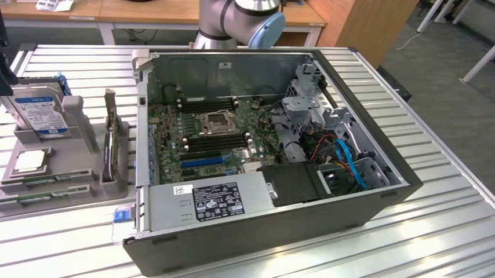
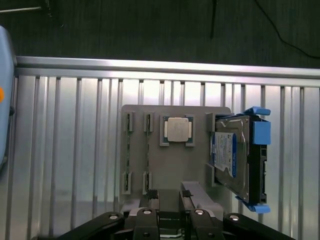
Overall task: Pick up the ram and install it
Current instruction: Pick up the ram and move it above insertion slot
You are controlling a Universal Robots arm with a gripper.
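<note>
My gripper [image 2: 170,196] hangs open and empty; the ram [image 2: 148,152] sits in the grey tray [image 2: 195,165] just ahead of it.

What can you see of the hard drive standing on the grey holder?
The hard drive is a flat, silver metal box with a blue and white label on its broad face. Blue plastic pieces cap both of its ends. It is propped on edge and leaning in a slot at one end of the grey holder, on the far side of the square silver processor chip from the holder's middle. The holder lies on the slatted metal table. Only the holder seems to touch the drive.
</note>
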